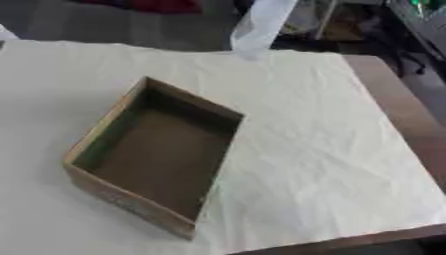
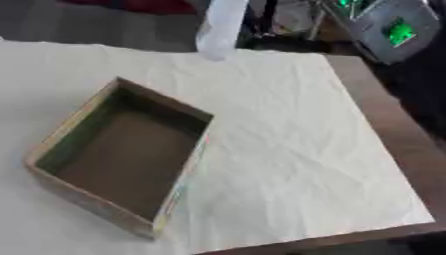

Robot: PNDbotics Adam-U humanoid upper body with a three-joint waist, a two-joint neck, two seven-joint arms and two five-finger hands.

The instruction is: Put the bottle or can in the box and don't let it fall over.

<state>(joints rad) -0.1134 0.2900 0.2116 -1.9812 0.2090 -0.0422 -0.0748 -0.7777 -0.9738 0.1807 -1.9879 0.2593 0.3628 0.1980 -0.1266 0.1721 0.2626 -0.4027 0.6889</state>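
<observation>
An open wooden box (image 1: 161, 154) sits on a worktop (image 1: 396, 104) covered by a pale, creased cloth (image 1: 322, 149). The box is rectangular and shallow, set askew so one corner points toward the near edge. Its brown floor is bare; nothing stands in it. The inner wall on its left side looks greenish.

No bottle or can shows anywhere on the cloth. At the far edge, just beyond the cloth, a pale, blurred, upright shape (image 2: 219, 27) leans in from above. What it is cannot be made out.

How far the fingers of the robot's hands are open, or whether either hand holds anything, cannot be told.

As a judgement, the box is ready and empty, but how far the task has got cannot be told, since it is not clear where the thing to go in it is. To do the step well, the bottle or can should probably be held around its body, kept upright, carried over the box wall with room to spare, and lowered until its base rests flat on the floor near the middle. The fingers should then open outward without brushing it, since a tall thing may tip.
</observation>
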